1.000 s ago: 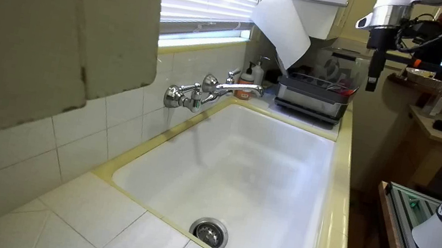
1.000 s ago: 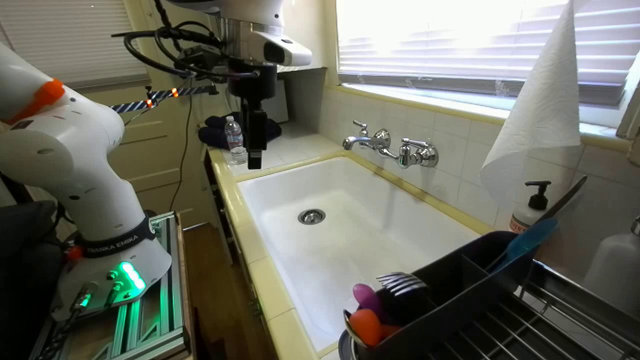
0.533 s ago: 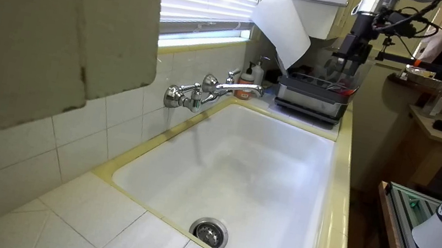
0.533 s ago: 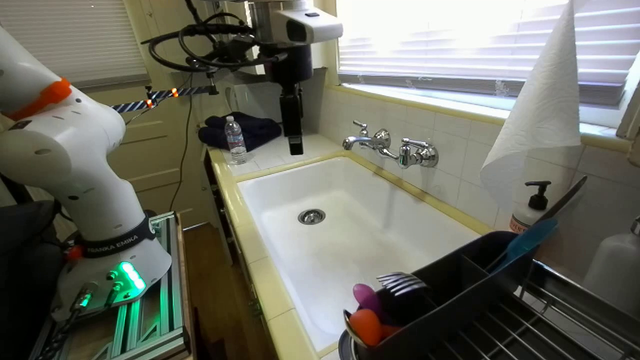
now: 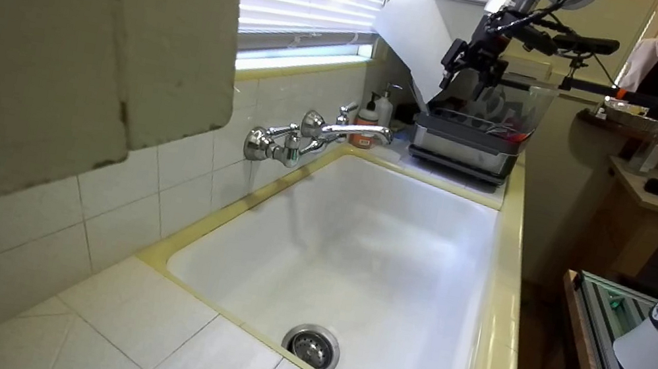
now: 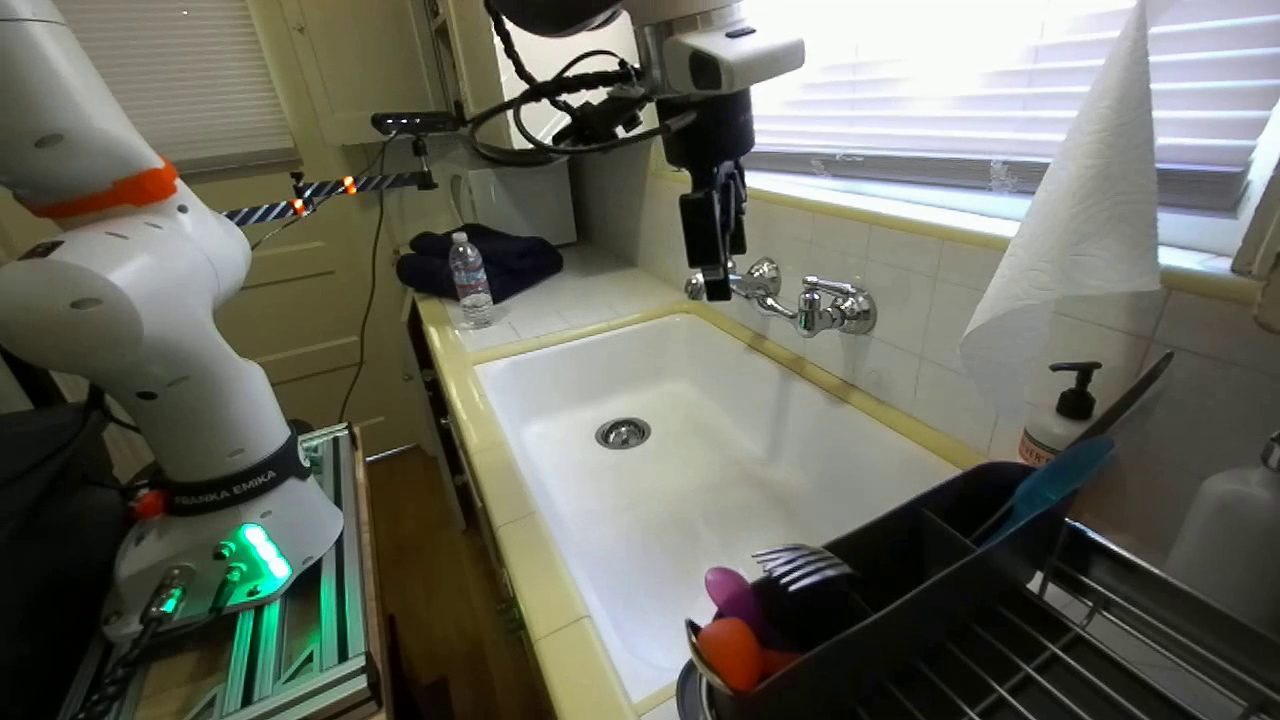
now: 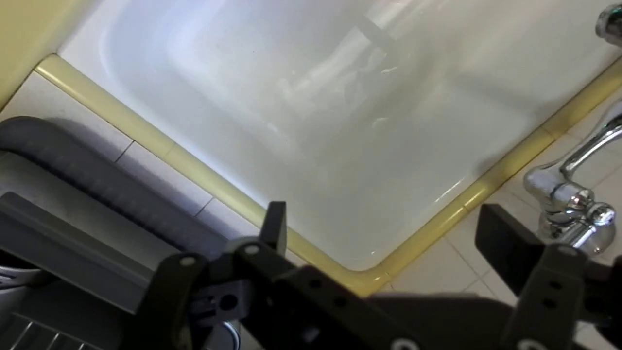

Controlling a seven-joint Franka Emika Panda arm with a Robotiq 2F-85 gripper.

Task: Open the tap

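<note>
Because no stream shows under the spout point(image 5: 383, 134) and the gripper point(image 7: 384, 221) is apart from the tap point(image 5: 338, 128), I judge the step in hand to be the approach, the turning not yet begun. The tap is fixed to the tiled wall point(image 5: 125, 204) above the wall-side edge of the counter point(image 5: 227, 354), its spout reaching out over the sink point(image 5: 393, 282). In the wrist view the handle point(image 7: 573, 198) nearer the dish rack point(image 5: 462, 150) lies beyond that edge, just to the side of one of the fingers point(image 7: 508, 243). The next move, as I read it, calls for going toward the wall-side edge and down to handle height, then setting the fingers around the handle or against its side to swing it; which way lets the water run I cannot tell.

The gripper is released, its fingers wide apart with nothing held; between them the wrist view looks down on the corner where the counter's rack-side and wall-side edges meet. The arm point(image 6: 160, 310) rises from outside the counter's front edge and reaches high across it, the gripper pointing down with a slight tilt. In an exterior view the gripper point(image 6: 722, 285) stands in front of part of the tap and hides it.
</note>
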